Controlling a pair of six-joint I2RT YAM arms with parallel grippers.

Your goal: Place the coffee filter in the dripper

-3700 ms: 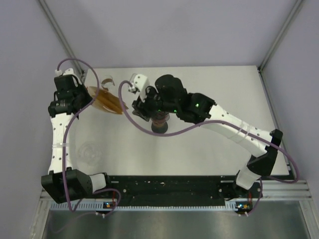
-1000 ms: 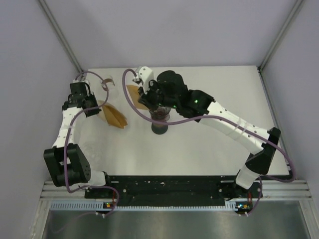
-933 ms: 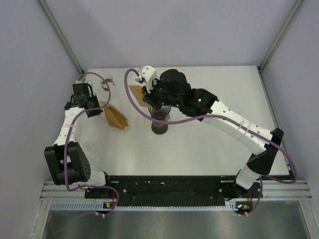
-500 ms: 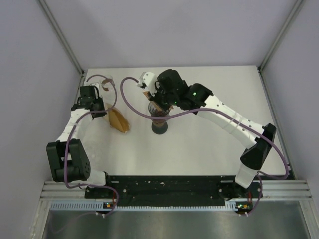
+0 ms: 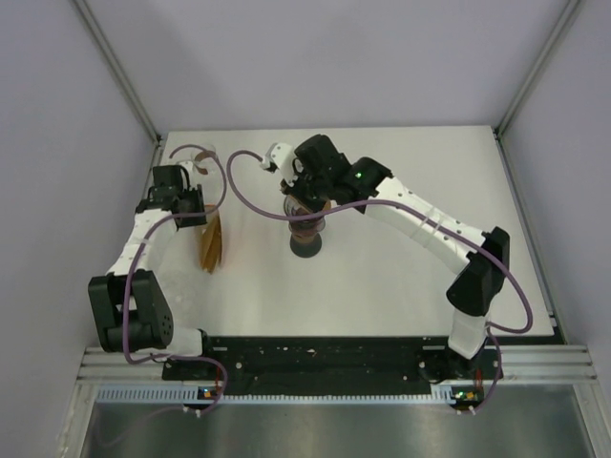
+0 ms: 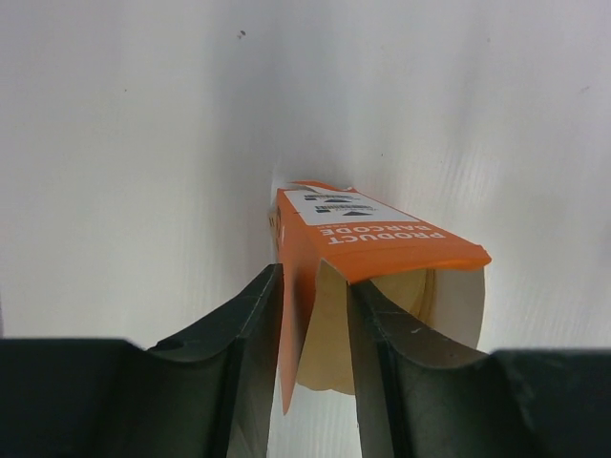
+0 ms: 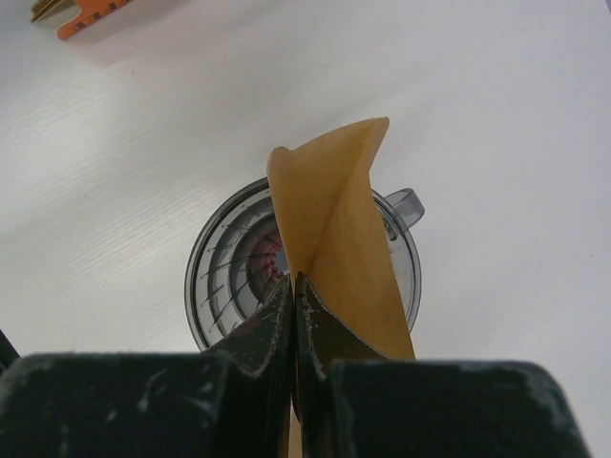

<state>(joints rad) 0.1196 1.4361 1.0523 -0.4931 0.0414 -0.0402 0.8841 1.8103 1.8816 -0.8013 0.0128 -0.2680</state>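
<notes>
My right gripper (image 7: 294, 286) is shut on the upper edge of a brown paper coffee filter (image 7: 344, 239). The filter hangs folded just above the open mouth of the clear ribbed dripper (image 7: 229, 258), whose handle (image 7: 406, 202) points away. From above, the right gripper (image 5: 304, 200) sits directly over the dripper (image 5: 305, 231) at the table's middle. My left gripper (image 6: 313, 324) stands open. The orange filter pack (image 6: 382, 239) stands loose between its fingers (image 6: 243, 353), with brown filters showing inside. Seen from above, the pack (image 5: 210, 246) stands on edge by the left gripper (image 5: 200, 219).
The white table (image 5: 410, 181) is boxed in by grey walls and metal posts at the back corners. Purple cables (image 5: 243, 205) loop between the two wrists near the dripper. The right arm (image 5: 430, 224) stretches across the right half of the table.
My left jaws have parted and the orange pack has swung from slanted to on edge. My right gripper has carried the filter from the left of the dripper to right over its mouth.
</notes>
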